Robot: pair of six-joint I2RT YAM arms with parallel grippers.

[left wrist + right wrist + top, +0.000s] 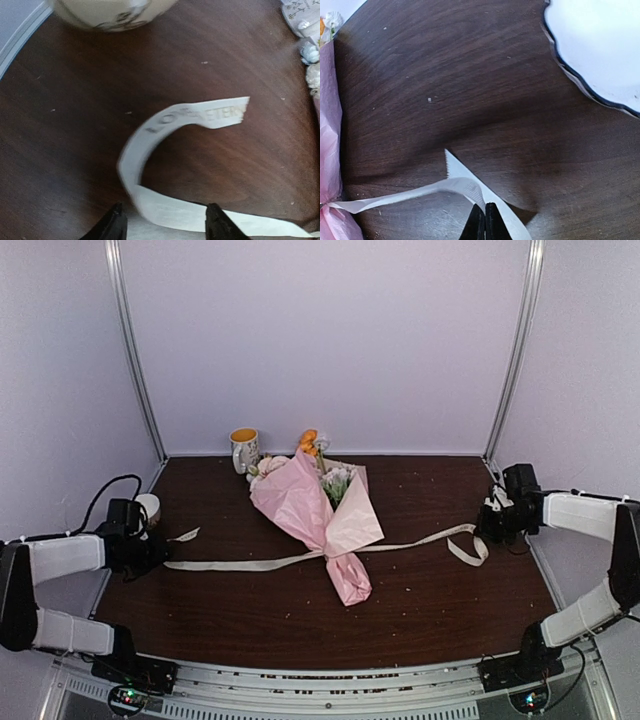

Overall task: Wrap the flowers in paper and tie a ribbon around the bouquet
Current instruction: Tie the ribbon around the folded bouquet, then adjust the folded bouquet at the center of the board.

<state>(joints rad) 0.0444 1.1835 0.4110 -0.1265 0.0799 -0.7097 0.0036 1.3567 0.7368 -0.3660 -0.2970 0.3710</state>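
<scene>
top view: high, behind arm bases [135,670], faces forward and down, far, takes in whole table [430,610]. left wrist: low, close, faces ribbon [215,115] end. right wrist: close, faces down at other end. all share ribbon, table, bouquet [300,500] edge.

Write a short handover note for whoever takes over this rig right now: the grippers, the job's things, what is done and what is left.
Left gripper: jaws apart, the ribbon lying loose between them.
Right gripper: shut on the ribbon's other end, as it seems.
The bouquet lies on the table, with the flowers inside the pink paper. The ribbon crosses its narrow neck, ends running left and right.
Done: wrapping.
Left: no knot is visible, so check and finish the tie.
</scene>
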